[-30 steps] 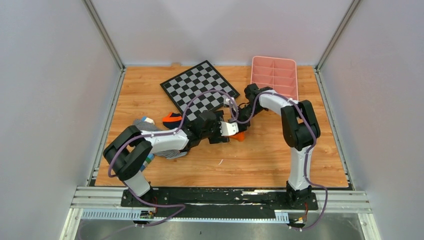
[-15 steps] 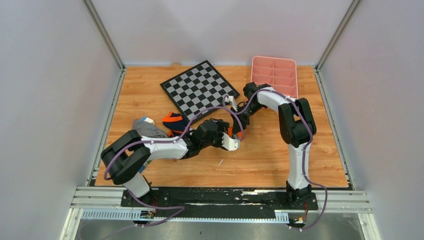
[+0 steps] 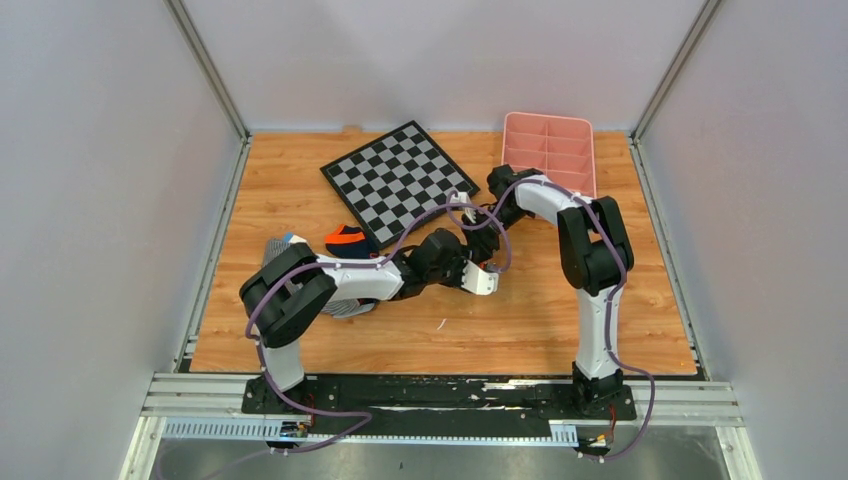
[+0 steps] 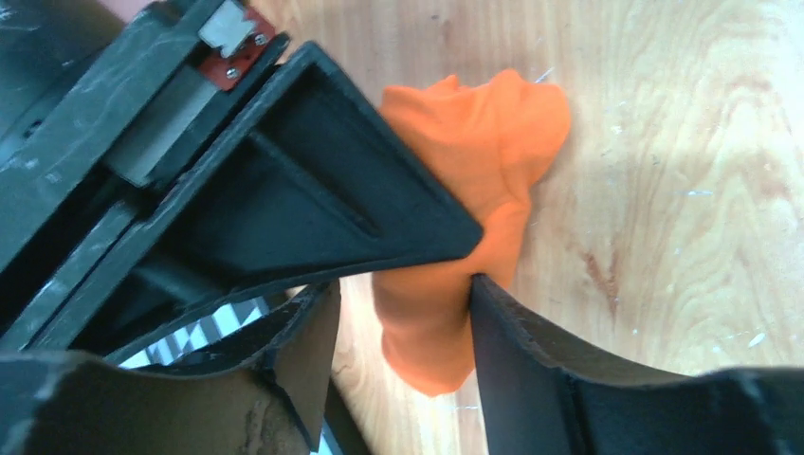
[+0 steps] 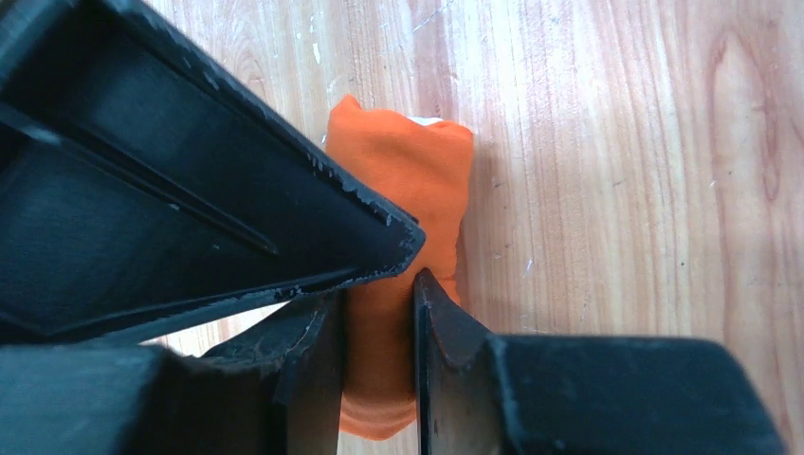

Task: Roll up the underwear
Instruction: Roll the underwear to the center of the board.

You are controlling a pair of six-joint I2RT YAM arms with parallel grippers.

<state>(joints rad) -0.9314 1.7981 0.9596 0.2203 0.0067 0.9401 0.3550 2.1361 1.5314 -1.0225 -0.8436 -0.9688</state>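
Looks mid-roll. Right gripper clamps the bunched bright-orange fabric underwear. Left gripper straddles it, jaws apart. Next: left needs a firm pinch.

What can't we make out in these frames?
- Top view: bright orange fabric underwear, hidden under the left gripper and right gripper.
- Wrist views: its near end and logo, behind black fingers.
- Top view: grey striped garment, mostly under the left arm.

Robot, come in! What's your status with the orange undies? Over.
Right gripper clamped on the orange underwear. Left gripper open, straddling it too. Grippers crowded tip to tip, nothing else in the way.
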